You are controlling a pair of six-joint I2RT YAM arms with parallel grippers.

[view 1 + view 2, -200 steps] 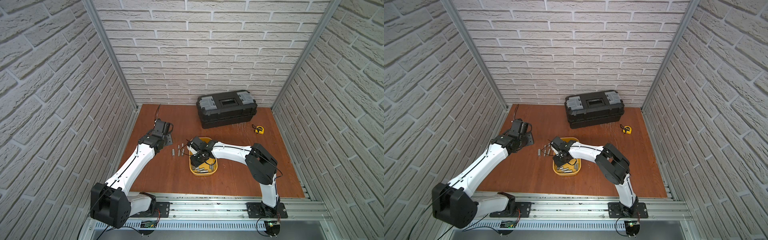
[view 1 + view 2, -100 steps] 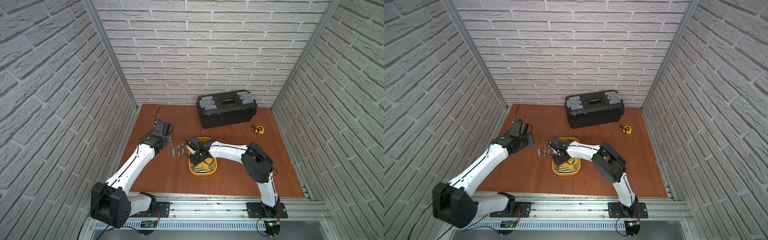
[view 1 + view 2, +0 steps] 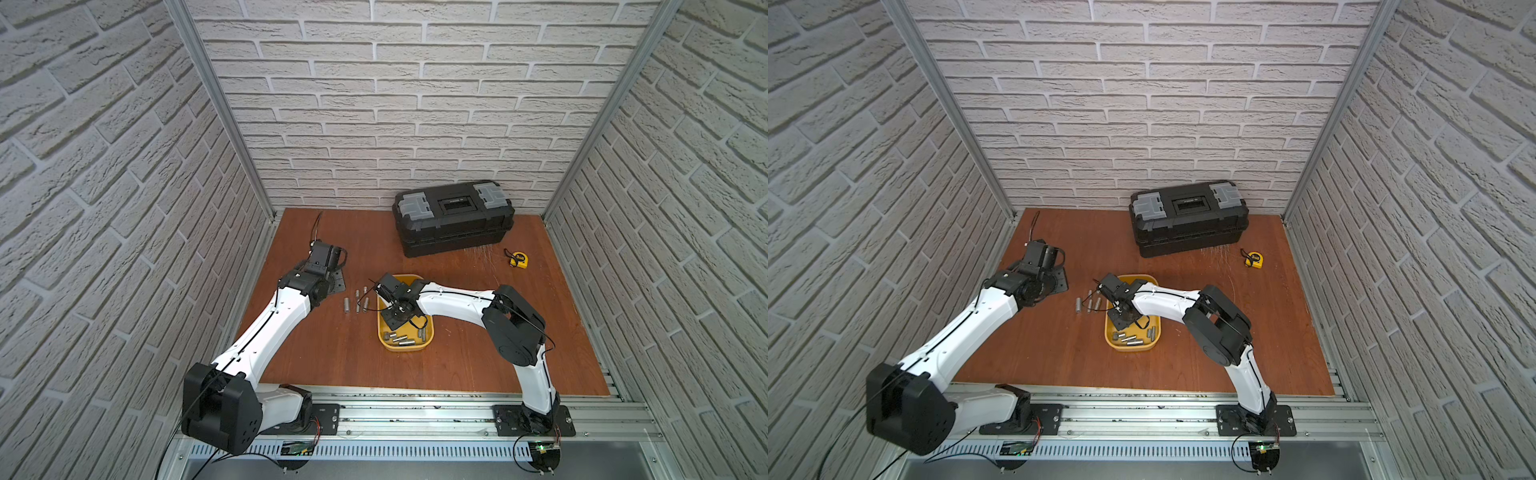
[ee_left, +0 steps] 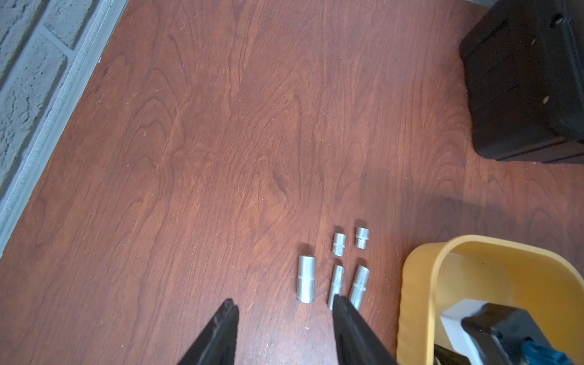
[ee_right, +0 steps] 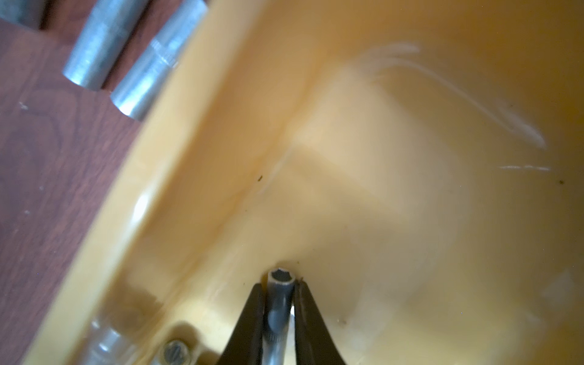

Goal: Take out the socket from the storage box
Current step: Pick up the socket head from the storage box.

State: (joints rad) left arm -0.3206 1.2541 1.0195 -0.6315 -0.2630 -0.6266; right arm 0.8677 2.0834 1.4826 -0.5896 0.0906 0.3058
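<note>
- The socket point(image 5: 279, 303), slim and silvery with a hex mouth, sits inside the storage box point(image 5: 221, 126), near its floor.
- The right gripper point(image 5: 279, 284) has just pinched shut on it. The grasp looks made, so lifting out is next.
- The left gripper point(image 4: 284, 301) hangs half-open and empty by the laid-out sockets point(image 4: 306, 279) on the table point(image 4: 221, 158).

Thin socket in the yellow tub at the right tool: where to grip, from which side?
Take the thin socket across its round barrel, fingers lying along its length, coming from the end opposite the hex mouth. The barrel is narrow and straight-sided, so long contact should stop it pivoting. The right tool sits so now inside the storage box, closed on it.
</note>
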